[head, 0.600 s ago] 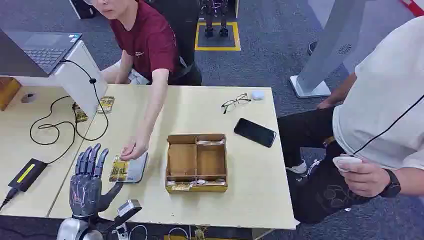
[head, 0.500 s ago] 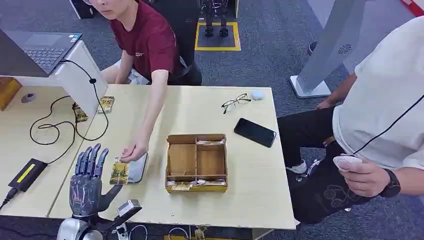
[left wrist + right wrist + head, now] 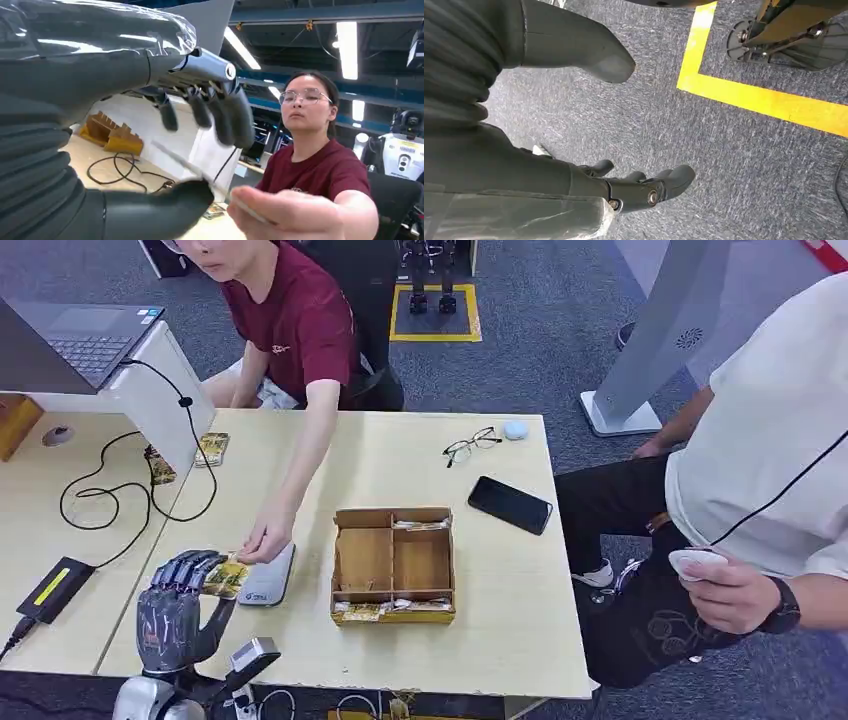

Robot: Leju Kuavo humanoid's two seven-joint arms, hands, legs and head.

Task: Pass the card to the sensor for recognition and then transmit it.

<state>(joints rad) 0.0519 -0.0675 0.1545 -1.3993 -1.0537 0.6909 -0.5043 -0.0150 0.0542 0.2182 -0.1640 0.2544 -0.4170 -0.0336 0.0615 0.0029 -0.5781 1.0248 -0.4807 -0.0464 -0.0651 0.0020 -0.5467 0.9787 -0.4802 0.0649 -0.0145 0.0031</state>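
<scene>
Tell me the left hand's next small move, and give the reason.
Probably firm the left hand on the card before carrying it away: its fingers curl over the card, yet the person's hand holds the other end, beside the grey sensor.

I can make out no legible words or numbers; the small grey mark on the flat grey sensor pad (image 3: 266,578) before me is too tiny to read.

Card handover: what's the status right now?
Left hand closing fingers on card. Person's hand holds its other end. Right hand hangs empty over floor. Sensor alongside.
</scene>
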